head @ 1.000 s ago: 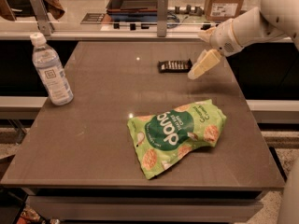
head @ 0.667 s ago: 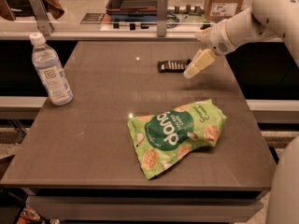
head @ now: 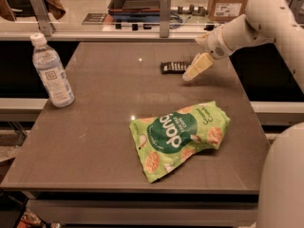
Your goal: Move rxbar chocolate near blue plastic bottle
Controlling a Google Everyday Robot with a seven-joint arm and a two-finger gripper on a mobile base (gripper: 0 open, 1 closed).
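Your gripper (head: 194,70) hangs at the right end of the rxbar chocolate (head: 173,66), which lies flat toward the far side of the worktop (head: 95,137). Its grip stands fully open. The blue plastic bottle (head: 51,72) stands upright near the left edge, well apart from the bar. A green snack bag (head: 183,136) lies nearer the front, off the line between them.

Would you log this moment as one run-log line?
rxbar chocolate: flat, far side | gripper: at its right end | blue plastic bottle: upright, left edge | green bag: centre
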